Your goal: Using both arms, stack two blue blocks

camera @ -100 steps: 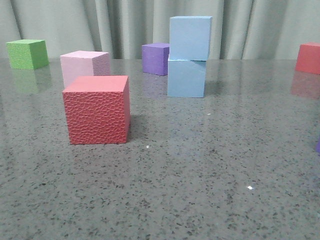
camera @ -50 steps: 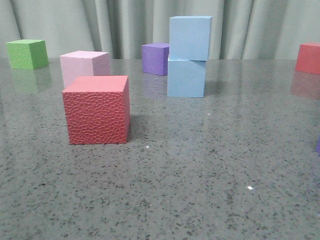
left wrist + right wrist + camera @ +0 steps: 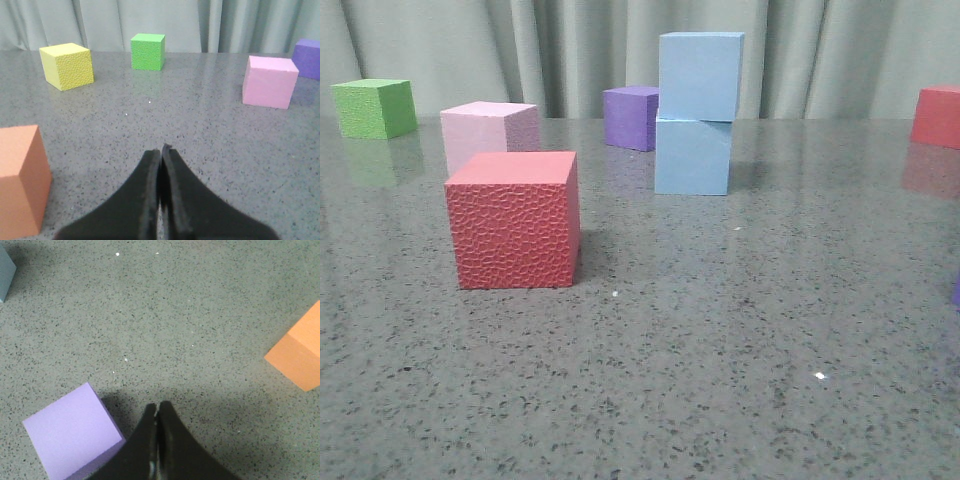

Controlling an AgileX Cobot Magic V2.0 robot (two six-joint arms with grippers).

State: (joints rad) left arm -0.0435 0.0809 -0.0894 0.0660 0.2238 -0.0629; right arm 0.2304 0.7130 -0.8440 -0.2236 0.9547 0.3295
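Observation:
In the front view two sky-blue blocks stand stacked at the middle back of the table: the upper blue block (image 3: pixel 699 75) rests on the lower blue block (image 3: pixel 692 155), slightly offset. Neither gripper shows in the front view. My left gripper (image 3: pixel 161 150) is shut and empty above bare table. My right gripper (image 3: pixel 157 407) is shut and empty, beside a lilac cube (image 3: pixel 72 432). A blue-grey corner (image 3: pixel 5 272) at the edge of the right wrist view may be a blue block.
In the front view: red textured cube (image 3: pixel 515 220), pale pink cube (image 3: pixel 488 132), purple cube (image 3: pixel 631 116), green cube (image 3: pixel 374 107), another red cube (image 3: pixel 937 116). The left wrist view shows yellow (image 3: pixel 67 65), green (image 3: pixel 147 51), pink (image 3: pixel 269 81) and orange (image 3: pixel 20 180) cubes. An orange cube (image 3: pixel 300 355) lies in the right wrist view.

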